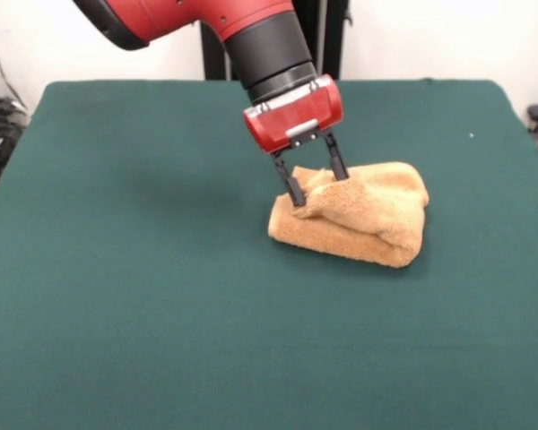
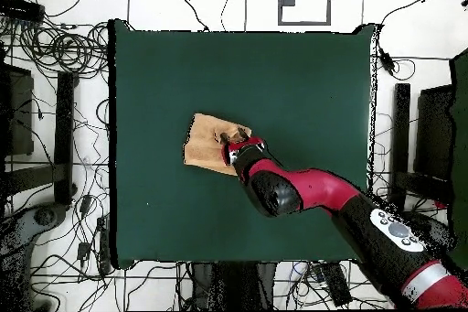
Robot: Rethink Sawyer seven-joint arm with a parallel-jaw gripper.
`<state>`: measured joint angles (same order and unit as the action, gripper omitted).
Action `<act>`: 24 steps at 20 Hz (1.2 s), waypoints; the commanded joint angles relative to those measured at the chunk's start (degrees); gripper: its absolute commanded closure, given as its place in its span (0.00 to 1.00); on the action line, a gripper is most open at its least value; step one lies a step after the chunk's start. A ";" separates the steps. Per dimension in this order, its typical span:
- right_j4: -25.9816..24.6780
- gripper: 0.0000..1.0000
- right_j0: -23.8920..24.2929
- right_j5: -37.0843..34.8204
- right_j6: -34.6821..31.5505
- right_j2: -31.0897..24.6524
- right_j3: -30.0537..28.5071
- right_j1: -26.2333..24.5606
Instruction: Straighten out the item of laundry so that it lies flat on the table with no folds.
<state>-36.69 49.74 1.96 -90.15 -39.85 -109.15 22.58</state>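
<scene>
The tan-orange towel lies bunched and folded over on the green table, right of centre in the front view. My gripper is tilted and comes down on the towel's upper left part. Its two black fingers stand apart, with a raised fold of towel between their tips. In the overhead view the towel lies left of the table's centre. The gripper covers the towel's right edge there, and the red arm hides part of it.
The red and black arm reaches in from the bottom right of the overhead view. Cables and stands lie on the floor around the table's edges.
</scene>
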 commanded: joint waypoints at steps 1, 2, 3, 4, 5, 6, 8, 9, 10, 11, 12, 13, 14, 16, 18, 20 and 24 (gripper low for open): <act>-3.25 0.00 -1.41 1.05 -4.23 -4.54 -1.23 -1.52; -3.01 0.00 -1.95 1.01 -4.66 -3.71 -1.09 -1.04; -2.92 0.00 -2.67 0.88 -4.90 -2.59 -0.82 -0.83; -2.78 0.00 -2.86 1.02 -5.13 -2.27 -0.80 -0.67; -2.79 0.00 -2.93 1.16 -5.22 -2.08 -0.83 -0.57; -2.80 0.00 -2.94 1.31 -5.27 -2.10 -0.84 -0.58; -2.79 0.00 -2.89 1.62 -5.42 -2.25 -1.09 -0.39; -2.77 0.00 -2.84 1.61 -5.40 -2.48 -1.04 -0.43; -2.79 0.00 -2.83 1.84 -5.46 -2.61 -1.04 -0.44; -2.80 0.00 -2.83 1.81 -5.44 -2.64 -1.00 -0.48; -2.84 0.00 -2.81 1.86 -5.42 -2.68 -1.00 -0.48; -2.87 0.00 -2.76 1.75 -5.33 -2.78 -0.95 -0.61; -2.89 0.00 -2.65 1.67 -5.27 -2.96 -0.91 -0.80; -3.17 0.00 -2.55 1.79 -5.08 -3.31 -0.60 -1.67; -3.53 0.00 -2.92 2.76 -5.27 -2.94 -0.19 -2.31; -3.66 0.00 -3.35 3.57 -5.53 -2.59 0.06 -2.56; -3.44 0.00 -4.00 1.80 -4.69 -2.23 0.40 -2.38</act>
<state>-37.07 49.53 3.33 -90.15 -40.11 -109.15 22.22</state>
